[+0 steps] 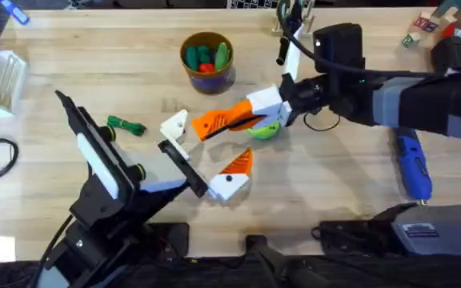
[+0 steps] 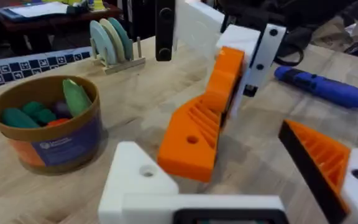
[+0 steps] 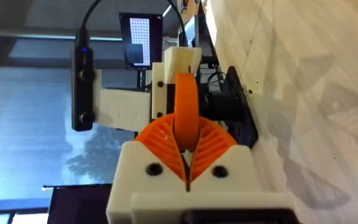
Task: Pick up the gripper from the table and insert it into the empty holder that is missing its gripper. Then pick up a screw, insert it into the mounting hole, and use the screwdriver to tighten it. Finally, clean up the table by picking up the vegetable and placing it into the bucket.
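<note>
Screwdriver [image 1: 413,166] beside right arm, bucket [image 1: 207,61] and vegetable [image 1: 126,126] apart

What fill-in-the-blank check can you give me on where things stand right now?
1. The right gripper is shut on the ___ wedge.
2. The screwdriver lies on the table near the ___ arm.
3. The thin vegetable lies on the table, ___ the bucket.

Missing words: orange; right; outside.
</note>
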Available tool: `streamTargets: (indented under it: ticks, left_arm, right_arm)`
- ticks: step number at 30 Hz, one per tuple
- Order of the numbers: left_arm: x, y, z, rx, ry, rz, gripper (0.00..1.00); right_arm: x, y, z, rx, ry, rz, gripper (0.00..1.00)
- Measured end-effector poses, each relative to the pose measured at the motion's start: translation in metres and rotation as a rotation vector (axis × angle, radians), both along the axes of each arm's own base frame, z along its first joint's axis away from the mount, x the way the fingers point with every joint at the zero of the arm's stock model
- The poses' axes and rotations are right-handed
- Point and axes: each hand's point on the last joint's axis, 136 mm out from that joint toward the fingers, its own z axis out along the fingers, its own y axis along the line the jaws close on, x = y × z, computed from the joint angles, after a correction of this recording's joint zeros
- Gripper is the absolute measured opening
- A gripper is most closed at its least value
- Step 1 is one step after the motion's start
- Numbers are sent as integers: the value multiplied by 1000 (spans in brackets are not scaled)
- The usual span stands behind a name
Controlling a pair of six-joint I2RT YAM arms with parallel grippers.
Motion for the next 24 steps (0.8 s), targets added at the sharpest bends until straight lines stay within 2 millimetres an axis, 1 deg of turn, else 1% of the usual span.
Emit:
streamTargets:
  ticks: [5, 10, 16, 24]
  left_arm:
    - [0, 0, 0, -33, 38, 3, 986]
    - [0, 0, 0, -40, 46, 3, 985]
    - [0, 0, 0, -43, 50, 6, 985]
    - [7, 7, -1, -44, 54, 57, 985]
  right_arm:
    - [-4, 5, 0, 4, -9, 18, 9]
    - [-2, 7, 0, 1, -21, 14, 9]
    - [-1, 17, -4, -7, 2, 41, 9]
    - [12, 30, -3, 3, 32, 78, 9]
